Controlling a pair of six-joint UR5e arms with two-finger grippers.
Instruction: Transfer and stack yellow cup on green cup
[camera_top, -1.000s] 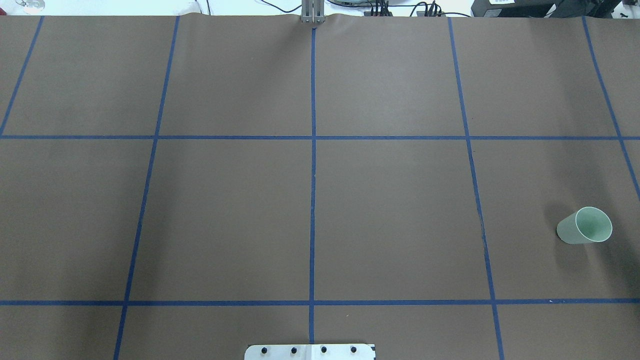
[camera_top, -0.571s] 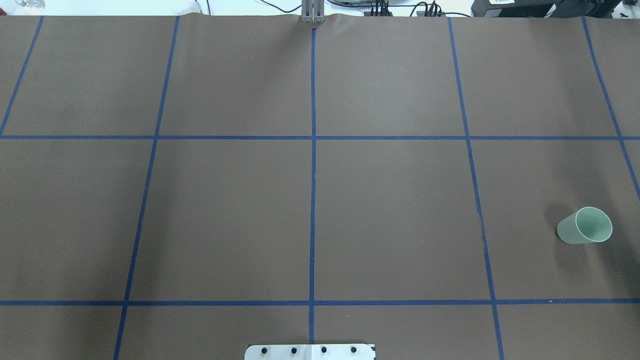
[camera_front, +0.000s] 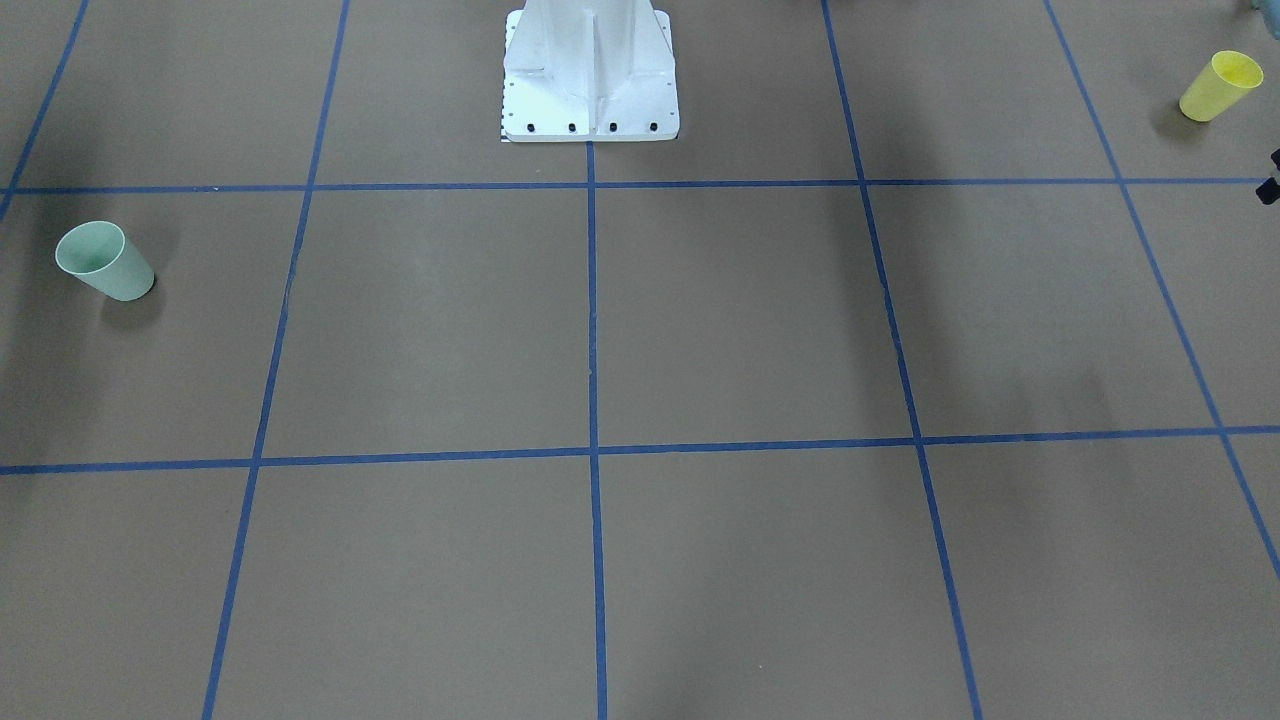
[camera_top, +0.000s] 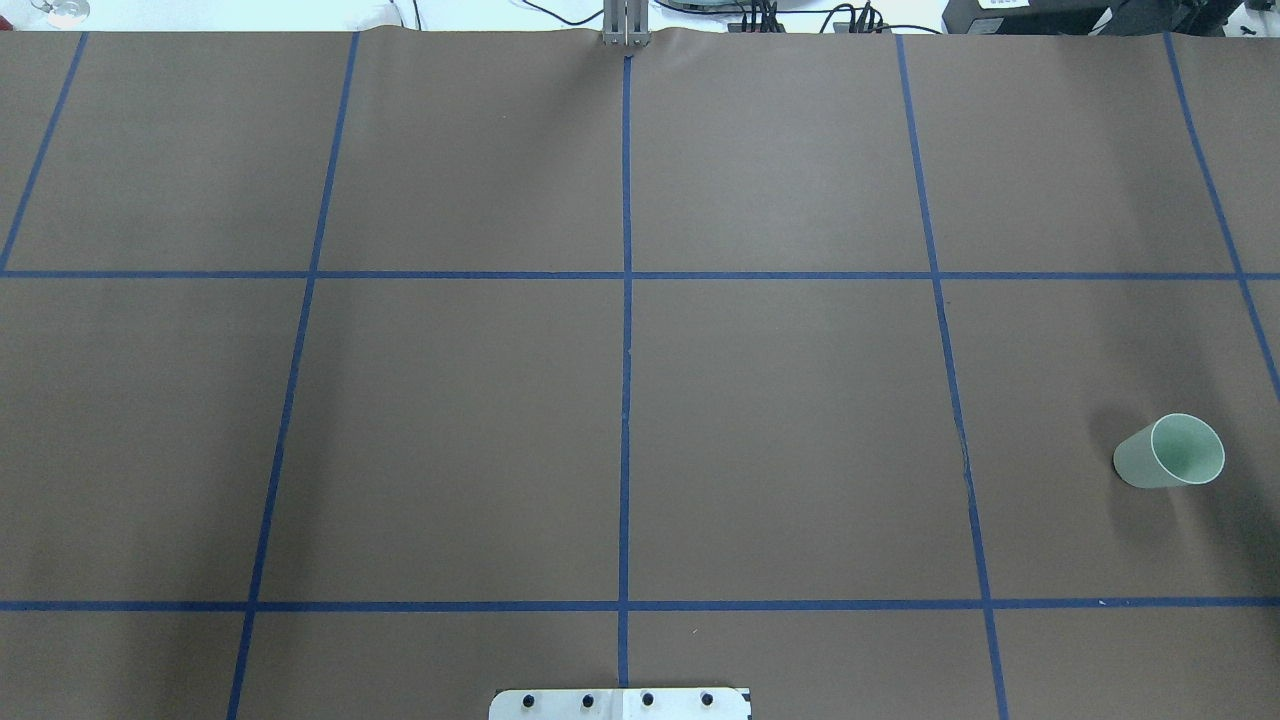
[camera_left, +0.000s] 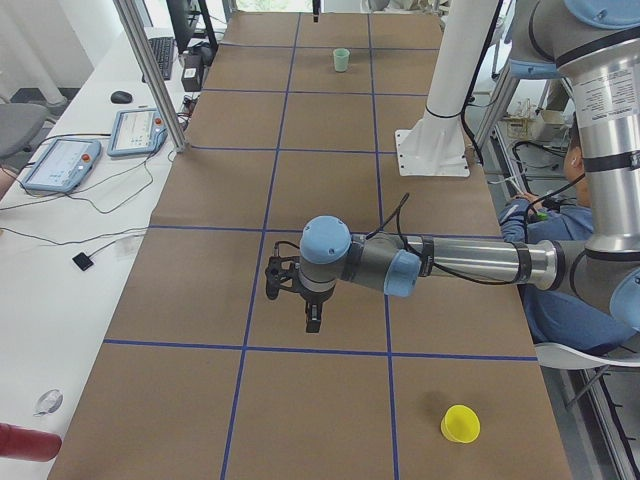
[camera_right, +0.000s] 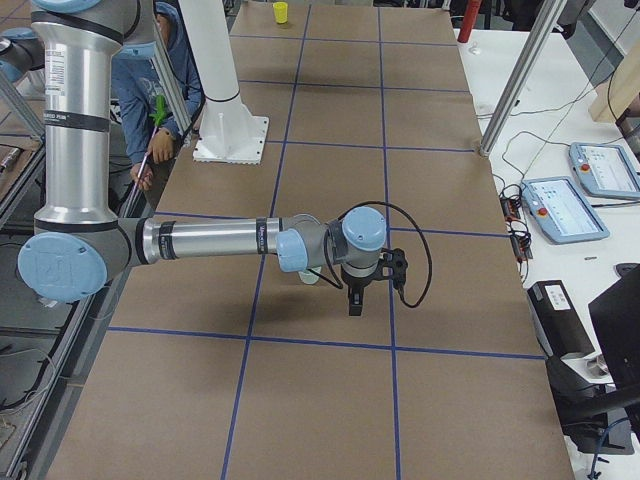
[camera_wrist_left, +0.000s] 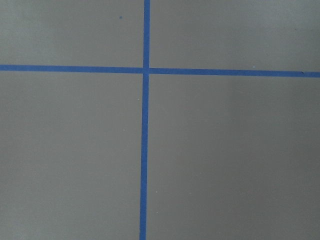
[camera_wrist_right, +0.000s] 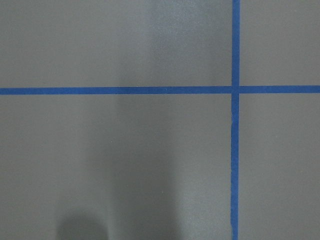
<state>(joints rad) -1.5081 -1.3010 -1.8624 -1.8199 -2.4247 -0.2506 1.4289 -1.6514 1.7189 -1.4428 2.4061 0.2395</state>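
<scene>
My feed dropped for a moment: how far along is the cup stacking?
Done: nothing; the yellow cup and the green cup stand far apart. In hand: nothing; the left gripper and right gripper hover, neither holding a cup. Left: grasp, transfer, stack.

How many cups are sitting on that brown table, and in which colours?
yellow cup: 1
green cup: 1
Total: 2 cups

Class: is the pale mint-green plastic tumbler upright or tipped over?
Upright: the pale mint-green plastic tumbler stands on its narrow base, wide rim facing up.
</scene>
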